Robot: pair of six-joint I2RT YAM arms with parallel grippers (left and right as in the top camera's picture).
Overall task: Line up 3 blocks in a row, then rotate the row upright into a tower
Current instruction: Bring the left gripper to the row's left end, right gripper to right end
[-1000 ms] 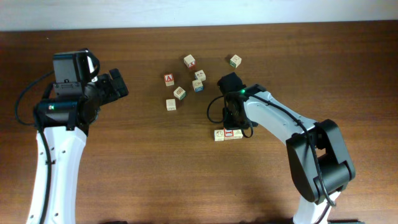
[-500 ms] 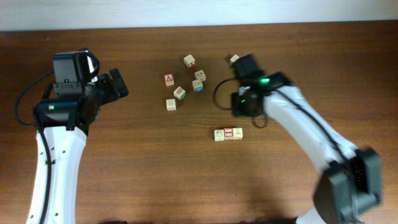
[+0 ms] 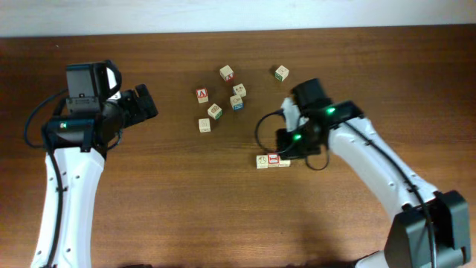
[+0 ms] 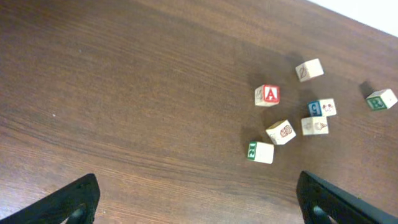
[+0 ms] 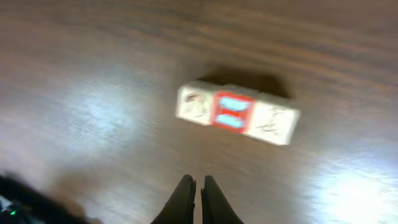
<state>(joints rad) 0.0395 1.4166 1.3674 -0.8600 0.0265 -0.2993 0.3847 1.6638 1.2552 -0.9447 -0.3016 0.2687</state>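
Observation:
Three pale wooden blocks lie touching in a short row (image 3: 273, 160) (image 5: 238, 113). The left block (image 3: 262, 161) has a greenish picture, the middle block (image 5: 232, 112) a red frame, and the right block (image 5: 277, 122) a pale face. My right gripper (image 3: 287, 147) (image 5: 198, 181) hovers well above the table beside the row. It is shut and holds nothing, and its tips stop short of the blocks. My left gripper (image 3: 146, 104) (image 4: 198, 190) is wide open and empty, far to the left of the blocks.
Several loose alphabet cubes are scattered behind the row. Among them are a red A cube (image 3: 201, 95) (image 4: 267, 94), a green-sided cube (image 3: 204, 125) (image 4: 260, 151) and one set apart at the back (image 3: 281, 72) (image 4: 380, 99). A black cable (image 3: 260, 130) loops by the right wrist.
The right arm rose from the row, swung toward the back of the table, then came back toward the row, still raised. The three blocks have not moved, and the left arm has barely moved.

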